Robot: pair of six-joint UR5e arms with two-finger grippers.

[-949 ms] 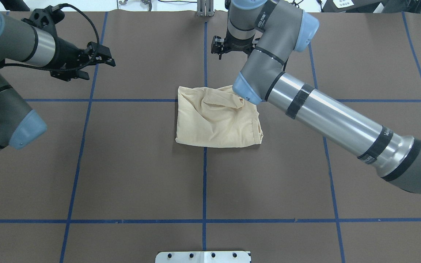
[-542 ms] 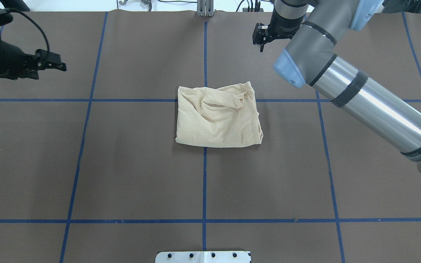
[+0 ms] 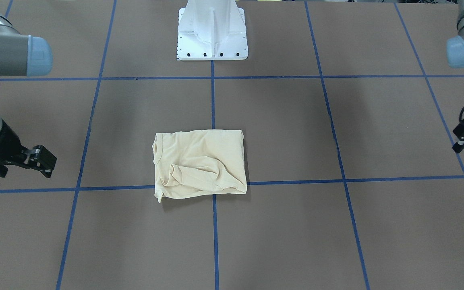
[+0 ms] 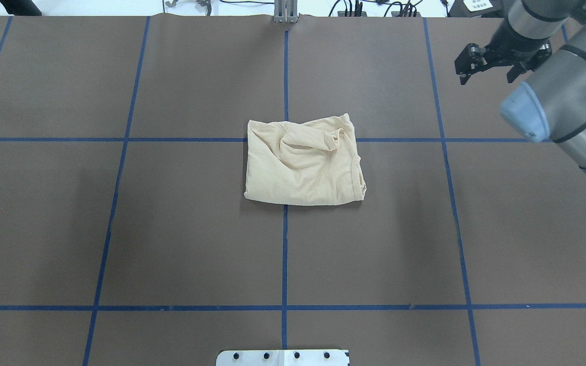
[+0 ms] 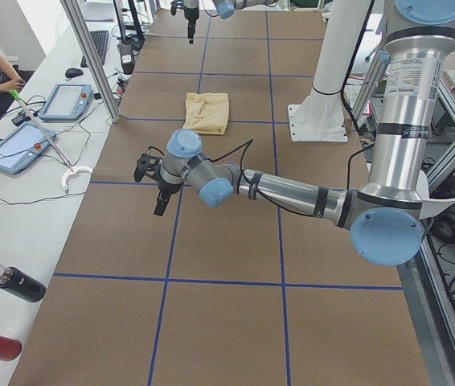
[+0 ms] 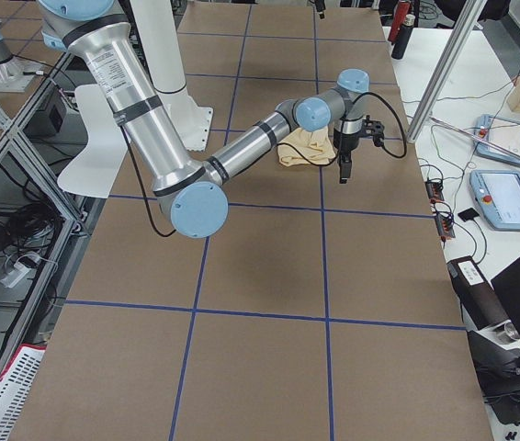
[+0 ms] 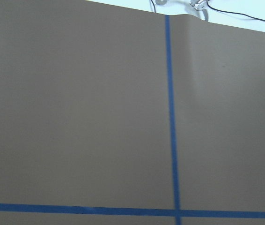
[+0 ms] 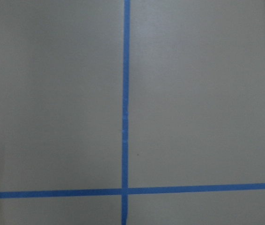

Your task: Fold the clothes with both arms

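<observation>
Both claws hang open and empty, the right claw toward the right side of the surface, the left claw at its left edge. Between them, mid-surface, lies the folded T-shirt, slightly longer left-to-right and nearer the right claw. Only blue tape lines cross the gap.

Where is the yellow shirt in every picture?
Front-facing: shirt at centre, white base above it.
Overhead: shirt at centre, base at bottom edge.
Exterior left: shirt upper middle, left of base.
Exterior right: shirt upper middle, partly behind the near arm.
Left wrist: not in it.
Right wrist: not in it.
Shared landmark: the white base.
</observation>
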